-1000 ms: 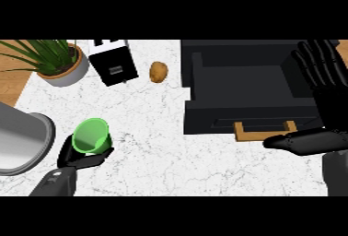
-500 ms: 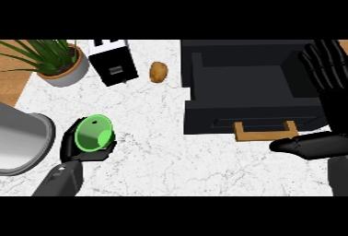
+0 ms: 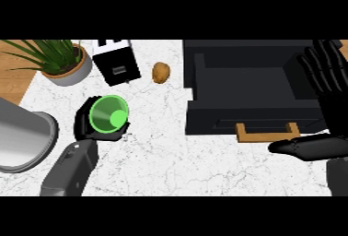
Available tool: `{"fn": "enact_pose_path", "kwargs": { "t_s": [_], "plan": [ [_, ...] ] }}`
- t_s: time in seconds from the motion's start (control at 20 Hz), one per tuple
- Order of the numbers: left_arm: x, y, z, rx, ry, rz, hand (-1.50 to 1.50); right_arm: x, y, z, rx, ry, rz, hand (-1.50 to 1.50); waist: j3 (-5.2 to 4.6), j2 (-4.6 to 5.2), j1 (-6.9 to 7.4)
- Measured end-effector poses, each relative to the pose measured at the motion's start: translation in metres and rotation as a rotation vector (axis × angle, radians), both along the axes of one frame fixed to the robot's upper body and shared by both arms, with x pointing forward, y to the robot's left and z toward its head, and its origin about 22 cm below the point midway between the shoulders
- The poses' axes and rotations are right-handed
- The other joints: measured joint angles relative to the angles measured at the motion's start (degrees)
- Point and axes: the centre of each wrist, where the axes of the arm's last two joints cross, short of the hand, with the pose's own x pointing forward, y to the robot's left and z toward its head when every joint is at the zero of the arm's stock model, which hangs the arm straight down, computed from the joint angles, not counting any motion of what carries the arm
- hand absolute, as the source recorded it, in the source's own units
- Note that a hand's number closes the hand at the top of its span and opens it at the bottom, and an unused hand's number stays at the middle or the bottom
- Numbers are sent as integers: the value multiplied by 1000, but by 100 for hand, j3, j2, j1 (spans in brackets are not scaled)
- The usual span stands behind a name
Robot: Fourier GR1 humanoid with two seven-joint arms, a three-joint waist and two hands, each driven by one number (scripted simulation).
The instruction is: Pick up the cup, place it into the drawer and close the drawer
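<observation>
Cup – green, looks light, stiff, smooth-walled; likely slippery, so wrap round wall, not rim. Sits in left hand over worktop, mouth tilted up toward view, well left of drawer. Left hand curled round cup. Right hand – fingers straight, spread, holding nothing, at drawer's right edge. Drawer open, handle toward robot.

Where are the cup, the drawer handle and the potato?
cup [image 3: 108,115], head view, on its green inner wall, held in the left hand.
drawer handle [image 3: 267,135], head view, on the wooden bar at the open drawer's front.
potato [image 3: 160,72], head view, on its brown middle.
</observation>
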Motion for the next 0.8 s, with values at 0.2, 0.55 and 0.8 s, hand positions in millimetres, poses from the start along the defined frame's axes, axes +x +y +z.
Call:
{"fn": "enact_pose_path", "kwargs": {
  "t_s": [0.2,0.55,0.8],
  "plan": [
    [33,-23,36,10,-77,-90,150,4,-3,2,-7,7,-17,-150,7,-24,54],
    [73,-85,111,33,-156,-235,150,5,-1,-3,-16,8,-35,-150,14,-52,95],
    [90,-128,175,70,-161,-273,150,6,-8,-3,-13,6,-38,-150,14,-54,69]
  ]
}}
